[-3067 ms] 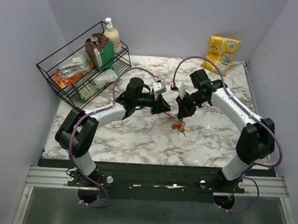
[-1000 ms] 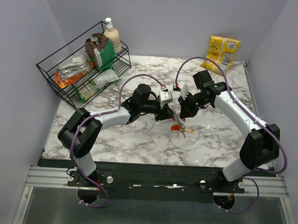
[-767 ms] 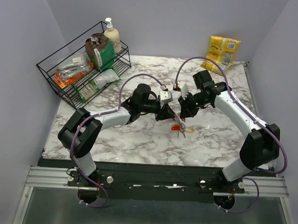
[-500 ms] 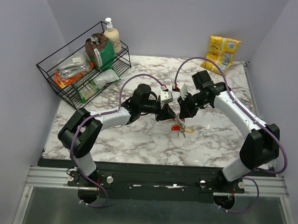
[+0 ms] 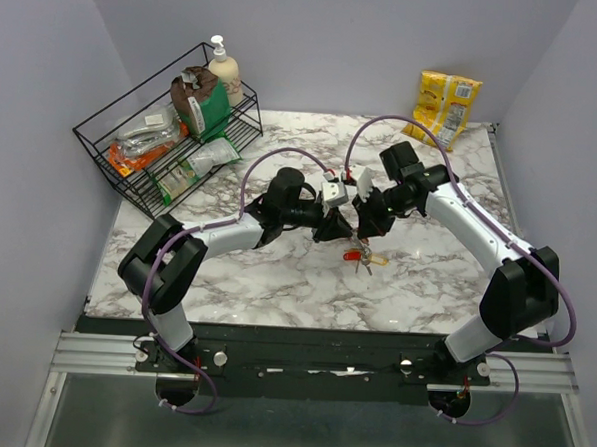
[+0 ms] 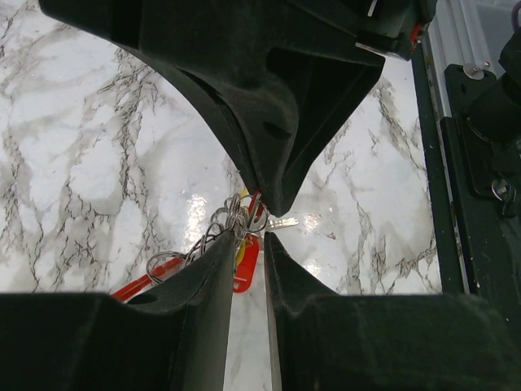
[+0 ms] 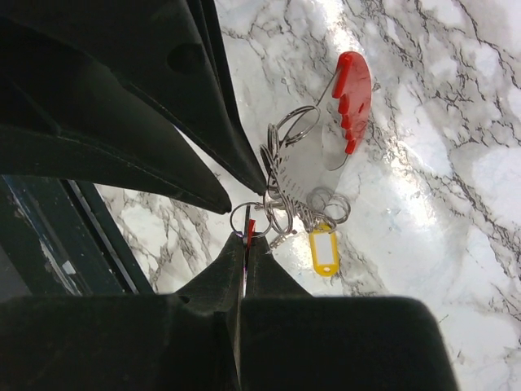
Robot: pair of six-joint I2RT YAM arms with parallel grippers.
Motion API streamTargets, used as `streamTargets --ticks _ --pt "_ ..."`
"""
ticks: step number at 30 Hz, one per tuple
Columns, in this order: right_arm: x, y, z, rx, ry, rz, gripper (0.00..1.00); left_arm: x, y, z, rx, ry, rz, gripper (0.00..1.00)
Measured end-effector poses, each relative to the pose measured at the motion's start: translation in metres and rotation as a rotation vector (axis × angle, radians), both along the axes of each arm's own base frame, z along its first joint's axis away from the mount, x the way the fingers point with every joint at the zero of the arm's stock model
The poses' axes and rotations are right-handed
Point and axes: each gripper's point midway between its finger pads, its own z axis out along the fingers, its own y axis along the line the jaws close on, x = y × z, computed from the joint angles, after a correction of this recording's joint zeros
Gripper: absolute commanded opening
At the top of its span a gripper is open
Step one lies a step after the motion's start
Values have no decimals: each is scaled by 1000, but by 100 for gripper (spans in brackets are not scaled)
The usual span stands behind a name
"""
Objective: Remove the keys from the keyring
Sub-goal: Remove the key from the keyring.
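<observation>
The key bunch (image 5: 358, 255) hangs just above the marble table (image 5: 275, 282) between my two grippers. In the right wrist view it is several thin metal rings (image 7: 285, 191) with a yellow tag (image 7: 324, 249) and a red toothed piece (image 7: 352, 90). My right gripper (image 7: 247, 236) is shut on one thin ring and a red sliver at its tips. My left gripper (image 6: 249, 238) stands tip to tip with it, jaws a narrow gap apart, the rings (image 6: 236, 218) at its tips. A red tag (image 6: 246, 265), a red strap (image 6: 151, 279) and a small silvery key (image 6: 285, 221) show there.
A black wire rack (image 5: 113, 139) with packets and a soap bottle (image 5: 224, 69) stands at the back left. A yellow packet (image 5: 445, 101) leans at the back right. The grippers (image 5: 336, 229) (image 5: 363, 227) almost touch at mid-table.
Over three seconds my left gripper has moved right, up against the right gripper. In the last half second both barely moved. The bunch stays hanging below them.
</observation>
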Motion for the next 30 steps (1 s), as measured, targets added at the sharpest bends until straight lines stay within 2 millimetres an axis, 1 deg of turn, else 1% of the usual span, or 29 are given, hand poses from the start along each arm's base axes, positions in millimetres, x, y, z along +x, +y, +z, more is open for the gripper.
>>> streamTargets --ticks 5,8,19,24,30 --pt "1 -2 0 -10 -7 -5 5 -1 -1 0 -1 2 -4 20" --pt "2 -3 2 -15 -21 -9 5 -2 -1 0 -1 3 -3 18" --pt "3 -5 6 -19 -39 -14 5 -1 -2 0 -1 4 -3 21" --pt "4 -5 7 -19 -41 -15 5 1 -3 0 -2 6 -3 26" --pt "5 -5 11 -19 -50 -16 5 1 -3 0 -2 9 -2 27"
